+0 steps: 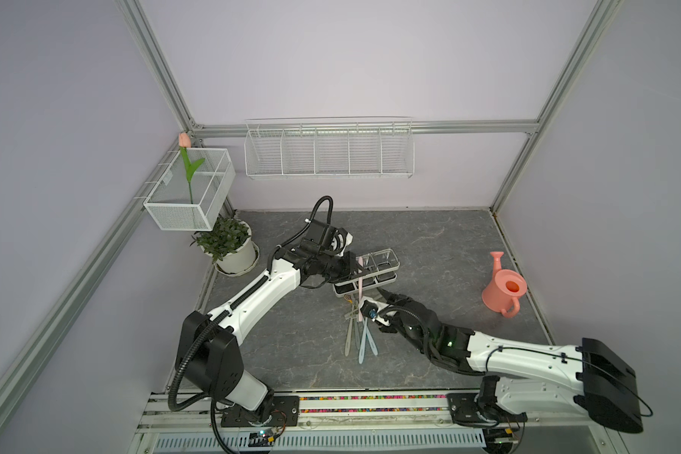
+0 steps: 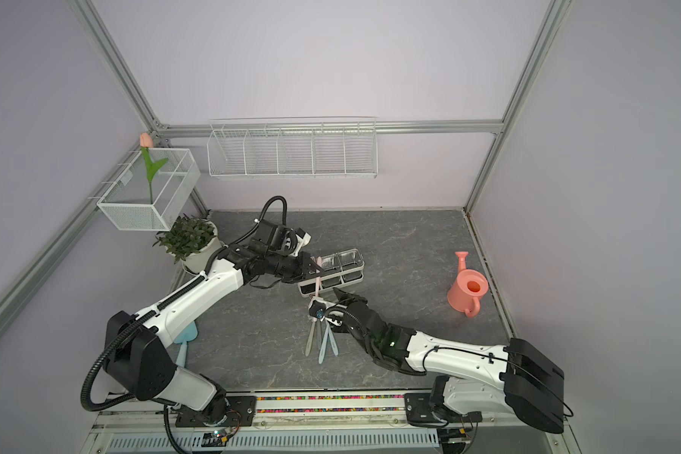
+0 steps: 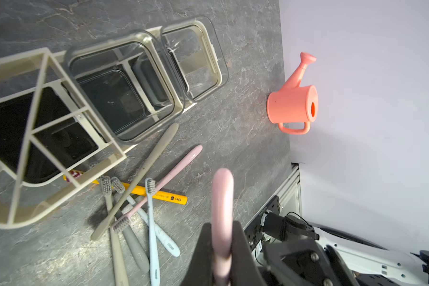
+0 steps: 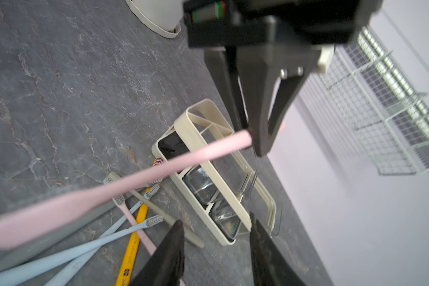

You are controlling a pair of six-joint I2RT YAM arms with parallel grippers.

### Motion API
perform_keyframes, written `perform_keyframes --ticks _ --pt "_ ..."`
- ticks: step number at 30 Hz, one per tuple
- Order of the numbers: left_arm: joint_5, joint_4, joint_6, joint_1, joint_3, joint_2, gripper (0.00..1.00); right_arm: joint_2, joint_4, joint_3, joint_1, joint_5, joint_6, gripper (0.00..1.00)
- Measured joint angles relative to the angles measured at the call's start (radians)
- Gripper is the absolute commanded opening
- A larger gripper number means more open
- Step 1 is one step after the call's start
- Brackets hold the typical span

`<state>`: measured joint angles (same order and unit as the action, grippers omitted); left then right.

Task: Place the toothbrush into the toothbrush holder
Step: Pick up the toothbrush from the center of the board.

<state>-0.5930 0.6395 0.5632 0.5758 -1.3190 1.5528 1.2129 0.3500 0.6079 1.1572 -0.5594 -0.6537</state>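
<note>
Alignment of the handle tail with the bin governs the coming move. Pink toothbrush is off the counter, clamped near its neck by the left claw, whose jaws are together on the shaft. In both top views its long axis runs roughly 12 to 6 o'clock, tilted rather than upright. The wide tail projects at 6 o'clock, past the near wall of the toothbrush holder and above the spare toothbrushes lying on the counter.

The holder stands on the counter, long axis 8 to 2 o'clock. Its cream divided bin is at the 8 o'clock end, beneath the left claw. No part of the brush is inside it.

The left arm is the nearer arm. Judgement: the tail must swing toward upright under the claw before lowering.

Right claw sits at 5 o'clock of the holder, jaws apart, holding nothing.
</note>
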Motion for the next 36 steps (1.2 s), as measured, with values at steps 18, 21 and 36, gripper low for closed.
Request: perform_keyframes --ticks 18,21,36 --pt "-0.159 0.087 -0.050 -0.013 -0.026 0.064 0.00 0.119 0.149 0.024 0.158 -0.159 -0.283 0.45" --pt "-0.171 0.103 -0.055 -0.013 -0.032 0.068 0.00 0.134 0.149 0.033 0.159 -0.163 -0.293 0.45" --pt "-0.190 0.134 -0.069 -0.019 -0.045 0.075 0.00 0.211 0.163 0.129 0.160 -0.185 -0.348 0.07"
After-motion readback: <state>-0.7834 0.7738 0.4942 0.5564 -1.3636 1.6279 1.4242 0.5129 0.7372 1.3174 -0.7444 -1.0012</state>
